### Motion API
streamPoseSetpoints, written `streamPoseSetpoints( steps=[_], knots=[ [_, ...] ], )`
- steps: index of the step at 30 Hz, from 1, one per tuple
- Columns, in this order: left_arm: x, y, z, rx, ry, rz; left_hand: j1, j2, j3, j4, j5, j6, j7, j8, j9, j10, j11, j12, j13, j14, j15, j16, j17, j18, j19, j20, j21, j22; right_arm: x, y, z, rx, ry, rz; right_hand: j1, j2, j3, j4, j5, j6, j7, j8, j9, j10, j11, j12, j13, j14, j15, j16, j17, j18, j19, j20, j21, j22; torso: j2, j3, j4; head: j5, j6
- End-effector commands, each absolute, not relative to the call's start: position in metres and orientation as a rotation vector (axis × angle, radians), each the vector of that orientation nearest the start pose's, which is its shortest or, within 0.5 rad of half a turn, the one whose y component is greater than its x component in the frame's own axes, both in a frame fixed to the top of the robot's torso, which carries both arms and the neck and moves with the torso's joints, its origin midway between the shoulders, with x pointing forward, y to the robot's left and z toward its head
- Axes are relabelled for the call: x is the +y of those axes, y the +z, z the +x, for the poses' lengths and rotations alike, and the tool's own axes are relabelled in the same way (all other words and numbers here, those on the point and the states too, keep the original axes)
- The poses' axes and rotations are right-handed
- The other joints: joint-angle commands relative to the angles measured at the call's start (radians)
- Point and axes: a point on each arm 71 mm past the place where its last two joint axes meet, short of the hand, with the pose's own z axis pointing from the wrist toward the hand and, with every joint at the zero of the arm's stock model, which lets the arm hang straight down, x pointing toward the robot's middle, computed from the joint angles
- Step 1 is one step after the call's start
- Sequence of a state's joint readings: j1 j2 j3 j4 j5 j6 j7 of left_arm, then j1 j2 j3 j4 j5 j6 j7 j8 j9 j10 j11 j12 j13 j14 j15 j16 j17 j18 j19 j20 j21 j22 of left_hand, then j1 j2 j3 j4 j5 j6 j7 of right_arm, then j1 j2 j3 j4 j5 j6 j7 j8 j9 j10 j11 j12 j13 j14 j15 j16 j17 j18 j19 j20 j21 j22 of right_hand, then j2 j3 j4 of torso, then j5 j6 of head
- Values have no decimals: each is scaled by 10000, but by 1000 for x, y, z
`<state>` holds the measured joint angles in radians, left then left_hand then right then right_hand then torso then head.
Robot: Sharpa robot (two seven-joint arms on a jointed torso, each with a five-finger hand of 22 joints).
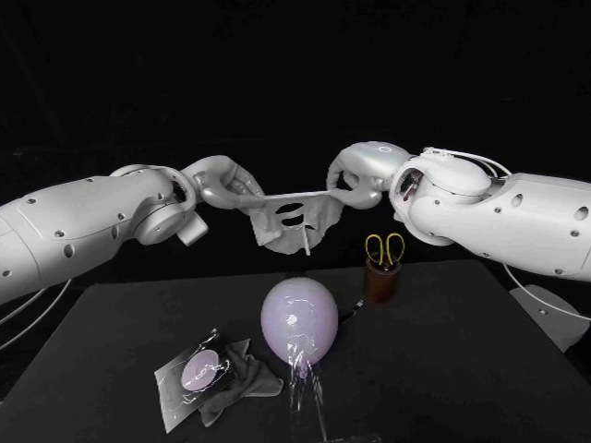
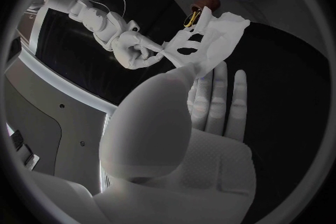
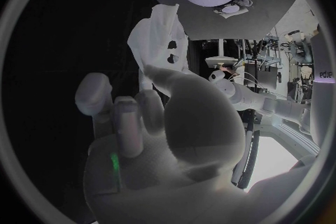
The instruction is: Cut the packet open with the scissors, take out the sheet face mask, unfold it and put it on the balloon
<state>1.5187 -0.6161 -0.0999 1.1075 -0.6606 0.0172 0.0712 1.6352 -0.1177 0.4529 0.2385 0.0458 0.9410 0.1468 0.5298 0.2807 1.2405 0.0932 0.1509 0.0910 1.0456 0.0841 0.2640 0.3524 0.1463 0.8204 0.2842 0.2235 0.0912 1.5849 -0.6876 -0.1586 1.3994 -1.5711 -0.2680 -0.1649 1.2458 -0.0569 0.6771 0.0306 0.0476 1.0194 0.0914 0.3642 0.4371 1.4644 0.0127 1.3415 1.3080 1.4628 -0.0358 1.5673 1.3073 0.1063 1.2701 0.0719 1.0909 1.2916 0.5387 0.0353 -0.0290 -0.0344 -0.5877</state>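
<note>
At the left, the left hand was raised well above the surface and pinched one upper edge of the mask between thumb and fingers, the remaining fingers extended. Below it, one packet lay flat on the surface, with one grey crumpled piece touching it; what that piece was could not be determined. The mask hung opened out between the two hands, its cut-outs visible, in the air behind and above the balloon and well apart from it. One balloon stood near the middle of the surface. To its right, one pair of scissors stood handles-up in one dark holder. At the right, the right hand pinched the opposite upper edge of the mask, fingers curled in on it. Count: two hands, one mask, one balloon, one packet, one pair of scissors, one holder. Assessment: the step in hand appeared to be placing the mask on the balloon. It is recommended that both hands keep the sheet evenly taut and level, centre it over the balloon, and descend together so the cut-outs lie flat. Neither hand should let go until the sheet rests on the balloon; a slack edge is likely to fold, and a sideways push may shift the balloon.
</note>
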Motion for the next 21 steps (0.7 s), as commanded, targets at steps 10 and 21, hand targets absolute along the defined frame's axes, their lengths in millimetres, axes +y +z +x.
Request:
streamPoseSetpoints(
  steps=[10,21],
  knots=[
    [190,-60,585,17801,-11685,-3445,-113,-33,86,4,30,80,6,38,596,38,9,56,17,-39,-17,55,29,183,60,14,42,13,-159,-32,546,13299,3706,-4123,-6,20,10,55,27,150,-59,191,90,236,-25,80,1129,1080,-71,35,2635,-13,103,-19,101,38,3,-3,-3,-4,8],
    [191,-61,586,17971,-11717,-3496,-198,-24,115,-45,28,76,-4,24,633,117,-16,132,60,29,-48,176,112,213,125,2,117,49,-159,-29,549,12911,3927,-3887,-7,17,9,58,27,151,-60,192,90,230,-26,62,1117,1080,-72,35,2635,-8,92,-19,81,28,-1,-2,6,-15,-9]
  ],
)
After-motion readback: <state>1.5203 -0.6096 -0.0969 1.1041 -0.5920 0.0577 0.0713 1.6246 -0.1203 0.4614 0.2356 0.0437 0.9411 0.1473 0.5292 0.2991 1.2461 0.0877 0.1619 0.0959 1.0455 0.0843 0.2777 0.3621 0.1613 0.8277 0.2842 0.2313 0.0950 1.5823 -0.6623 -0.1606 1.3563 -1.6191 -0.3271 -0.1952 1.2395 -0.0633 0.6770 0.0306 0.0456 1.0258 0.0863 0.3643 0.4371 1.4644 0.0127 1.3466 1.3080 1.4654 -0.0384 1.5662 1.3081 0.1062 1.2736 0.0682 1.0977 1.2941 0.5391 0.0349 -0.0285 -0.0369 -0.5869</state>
